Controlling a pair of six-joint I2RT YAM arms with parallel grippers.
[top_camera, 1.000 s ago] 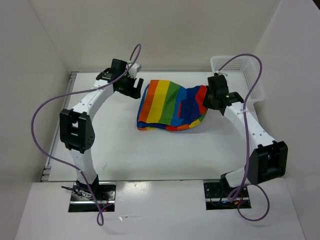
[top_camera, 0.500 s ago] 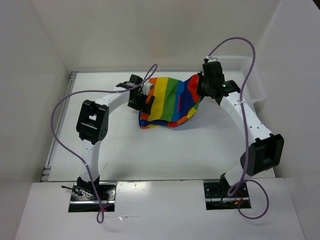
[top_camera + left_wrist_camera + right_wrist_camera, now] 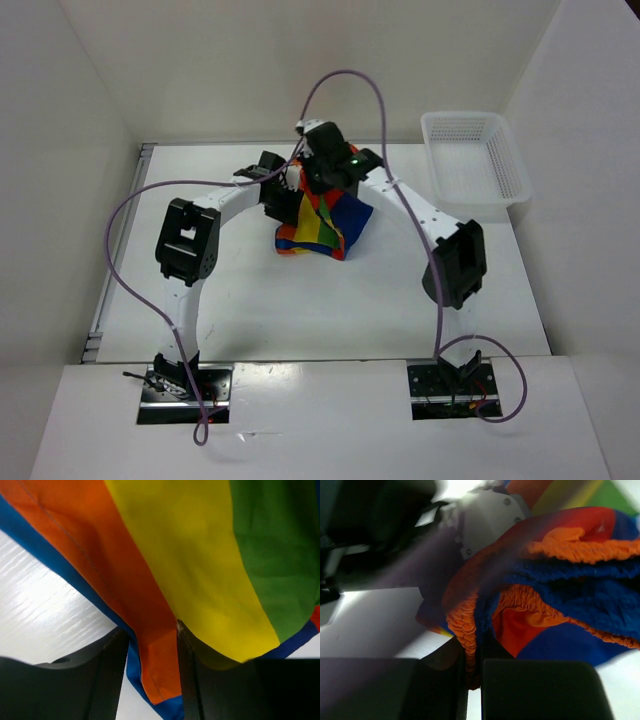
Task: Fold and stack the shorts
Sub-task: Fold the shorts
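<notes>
Only the right claw is pinched shut on the shorts [image 3: 318, 225]. The left claw's parted fingers straddle a strip of orange hem, and the right claw [image 3: 472, 672] clamps the gathered orange waistband. The shorts sit bunched near the middle of the far edge of the counter [image 3: 250, 300], one side doubled over the other. By my judgement the first fold is about half made; laying it flat, letting go and stacking are not yet done.

A white table [image 3: 250, 300] fills the middle, boxed in by plain white walls: a far wall [image 3: 300, 70], a left wall [image 3: 50, 200] and a right wall [image 3: 590, 220]. A metal rail [image 3: 97, 330] (pale grey) lines the table's left edge. The light is even and soft.
</notes>
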